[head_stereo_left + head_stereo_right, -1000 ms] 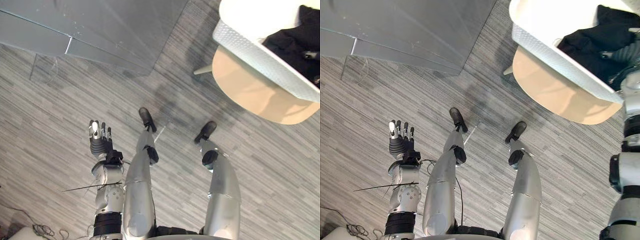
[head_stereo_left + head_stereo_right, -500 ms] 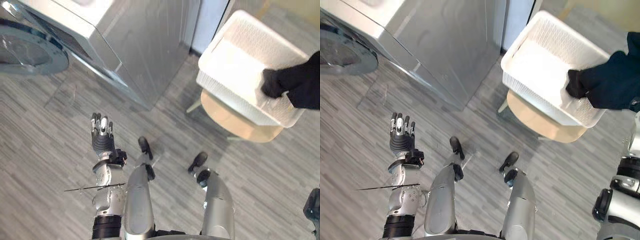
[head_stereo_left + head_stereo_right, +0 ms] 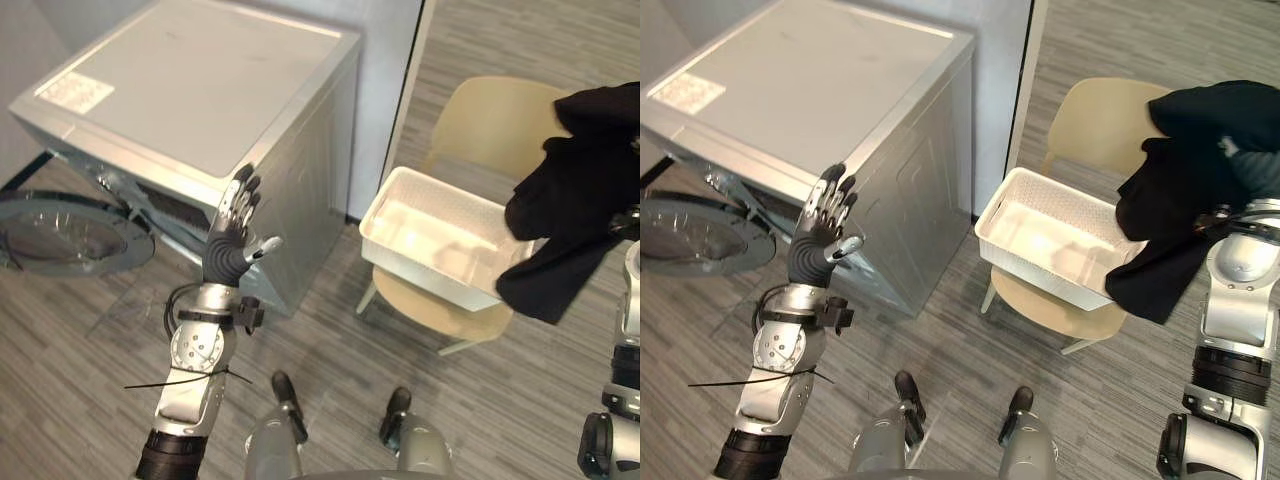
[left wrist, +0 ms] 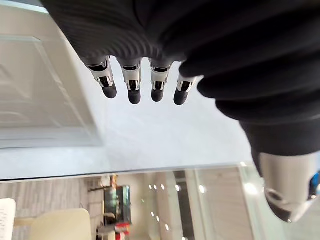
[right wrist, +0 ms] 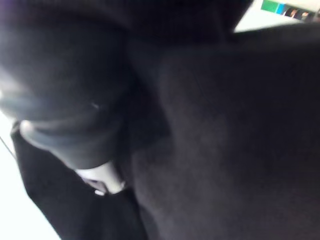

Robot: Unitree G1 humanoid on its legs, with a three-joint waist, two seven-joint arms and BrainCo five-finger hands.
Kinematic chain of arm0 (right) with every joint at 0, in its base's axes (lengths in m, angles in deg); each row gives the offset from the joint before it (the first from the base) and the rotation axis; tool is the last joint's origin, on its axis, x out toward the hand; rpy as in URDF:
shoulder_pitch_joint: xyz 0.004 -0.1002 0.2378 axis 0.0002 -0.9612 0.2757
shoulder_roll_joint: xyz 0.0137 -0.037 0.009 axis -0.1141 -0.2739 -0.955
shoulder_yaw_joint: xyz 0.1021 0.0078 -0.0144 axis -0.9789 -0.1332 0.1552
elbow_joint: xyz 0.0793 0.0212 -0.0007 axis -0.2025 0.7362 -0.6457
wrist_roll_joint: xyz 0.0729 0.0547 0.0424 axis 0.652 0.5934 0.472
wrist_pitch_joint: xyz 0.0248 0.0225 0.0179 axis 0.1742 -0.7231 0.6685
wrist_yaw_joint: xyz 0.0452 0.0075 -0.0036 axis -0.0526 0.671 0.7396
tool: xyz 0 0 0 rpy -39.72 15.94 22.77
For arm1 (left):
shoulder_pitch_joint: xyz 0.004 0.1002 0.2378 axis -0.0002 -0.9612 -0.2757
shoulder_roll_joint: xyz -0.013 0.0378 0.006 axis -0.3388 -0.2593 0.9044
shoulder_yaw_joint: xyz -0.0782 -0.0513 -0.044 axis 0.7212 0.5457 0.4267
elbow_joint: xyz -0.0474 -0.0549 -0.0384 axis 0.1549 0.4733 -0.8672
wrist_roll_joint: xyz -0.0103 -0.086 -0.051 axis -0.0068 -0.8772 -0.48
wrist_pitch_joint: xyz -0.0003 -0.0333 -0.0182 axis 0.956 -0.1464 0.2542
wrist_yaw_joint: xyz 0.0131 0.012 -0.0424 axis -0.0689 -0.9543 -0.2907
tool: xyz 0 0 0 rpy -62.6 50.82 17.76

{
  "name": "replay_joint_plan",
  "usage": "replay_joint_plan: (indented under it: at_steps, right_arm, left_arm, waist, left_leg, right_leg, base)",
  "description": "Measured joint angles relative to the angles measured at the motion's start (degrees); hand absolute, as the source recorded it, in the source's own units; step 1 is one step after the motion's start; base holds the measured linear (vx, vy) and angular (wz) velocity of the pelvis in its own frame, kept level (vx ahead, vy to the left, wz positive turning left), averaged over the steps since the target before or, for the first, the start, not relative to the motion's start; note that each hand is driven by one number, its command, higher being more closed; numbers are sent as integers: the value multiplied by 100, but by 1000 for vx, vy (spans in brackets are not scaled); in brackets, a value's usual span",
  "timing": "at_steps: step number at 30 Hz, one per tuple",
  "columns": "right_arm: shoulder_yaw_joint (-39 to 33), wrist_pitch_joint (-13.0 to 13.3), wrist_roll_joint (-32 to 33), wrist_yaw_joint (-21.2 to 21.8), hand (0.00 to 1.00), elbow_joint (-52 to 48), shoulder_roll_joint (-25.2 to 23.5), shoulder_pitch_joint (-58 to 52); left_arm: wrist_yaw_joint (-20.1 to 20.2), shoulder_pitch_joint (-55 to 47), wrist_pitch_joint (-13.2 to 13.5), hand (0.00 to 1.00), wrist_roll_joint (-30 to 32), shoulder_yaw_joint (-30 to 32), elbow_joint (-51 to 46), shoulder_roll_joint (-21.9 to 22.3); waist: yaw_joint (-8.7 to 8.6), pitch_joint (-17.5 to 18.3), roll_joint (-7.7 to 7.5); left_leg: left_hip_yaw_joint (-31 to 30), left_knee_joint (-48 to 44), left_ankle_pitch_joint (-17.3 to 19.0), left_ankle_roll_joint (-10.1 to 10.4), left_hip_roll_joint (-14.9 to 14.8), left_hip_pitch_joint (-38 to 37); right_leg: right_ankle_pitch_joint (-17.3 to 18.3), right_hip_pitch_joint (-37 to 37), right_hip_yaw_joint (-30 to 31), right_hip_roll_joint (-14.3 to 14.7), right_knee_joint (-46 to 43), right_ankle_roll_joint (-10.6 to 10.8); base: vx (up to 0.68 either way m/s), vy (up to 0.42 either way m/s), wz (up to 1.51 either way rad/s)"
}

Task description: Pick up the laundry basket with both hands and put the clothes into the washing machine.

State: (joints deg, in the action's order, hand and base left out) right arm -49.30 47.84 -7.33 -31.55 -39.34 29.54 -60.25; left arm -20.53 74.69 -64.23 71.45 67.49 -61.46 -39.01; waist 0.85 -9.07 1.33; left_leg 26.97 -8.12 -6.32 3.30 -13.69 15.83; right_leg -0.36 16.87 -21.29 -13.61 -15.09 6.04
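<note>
Clothes (image 3: 560,200) hang as a black bundle from the right hand (image 5: 97,177), whose grip I cannot tell under the cloth, well right of the washing machine (image 3: 200,100), with the left hand (image 3: 232,235) spread wide before it, so a loose hold could drop them short of its open door (image 3: 60,235)

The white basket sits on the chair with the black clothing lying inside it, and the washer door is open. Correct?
Not the clothing: in the right eye view the black clothing hangs lifted beside the white basket, whose inside is bare. The basket does sit on the chair, and the washer door is open.
</note>
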Motion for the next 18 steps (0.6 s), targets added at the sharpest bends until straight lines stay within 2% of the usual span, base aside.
replay_joint_plan:
  at_steps: [3, 6, 8, 11, 13, 15, 18]
  right_arm:
    - [320, 219, 85, 338, 100, -550, -12, -5]
    - [686, 515, 387, 631, 100, -927, -21, 108]
    - [936, 559, 632, 725, 100, -927, -35, 356]
    - [1135, 595, 975, 829, 100, -1055, -41, 605]
    - [1494, 603, 1235, 829, 100, -1126, -65, 938]
    - [1810, 604, 1427, 831, 100, -1180, -208, 1228]
    - [2164, 611, 1640, 829, 100, -1451, -496, 1286]
  left_arm:
    - [43, 509, 23, 0, 111, -463, 80, 2]
    - [318, 1198, -11, 0, 59, -1073, 645, 9]
    - [515, 1730, -199, 0, -112, -1487, 1265, 11]
    - [712, 2205, -377, 0, -277, -1947, 1945, 27]
    - [803, 2582, -635, 0, -625, -2312, 2529, 42]
    - [852, 2654, -770, 0, -749, -2366, 2609, 90]
    - [768, 2915, -826, 0, -611, -2374, 2996, 383]
  waist:
    - [-45, 145, -16]
    - [-194, 240, -51]
    - [-295, 279, -95]
    - [-352, 279, -96]
    - [-418, 281, -94]
    - [-476, 280, -94]
    - [-476, 280, -94]
  left_leg:
    - [160, -81, 154, 0, 54, -191]
    - [176, -94, 174, -29, 63, -286]
    - [190, -75, 182, -21, 58, -320]
    - [295, -36, 184, -18, 58, -375]
    - [360, -7, 201, 7, 57, -395]
    - [416, 13, 202, 10, 49, -392]
    - [455, 23, 202, 13, 41, -382]
  right_leg:
    - [-236, -209, 226, 59, 371, -30]
    - [-411, -351, 340, 117, 599, -25]
    - [-475, -357, 424, 155, 694, -38]
    - [-523, -334, 535, 179, 762, -37]
    - [-577, -315, 613, 206, 843, -14]
    - [-621, -288, 695, 241, 934, -9]
    - [-647, -252, 726, 252, 952, -20]
  base:
    - [110, 46, -37]
    - [99, 12, -26]
    - [38, -2, -21]
    - [-10, 6, -21]
    - [-34, 6, -21]
    - [-42, -3, -18]
    - [-26, -5, -8]
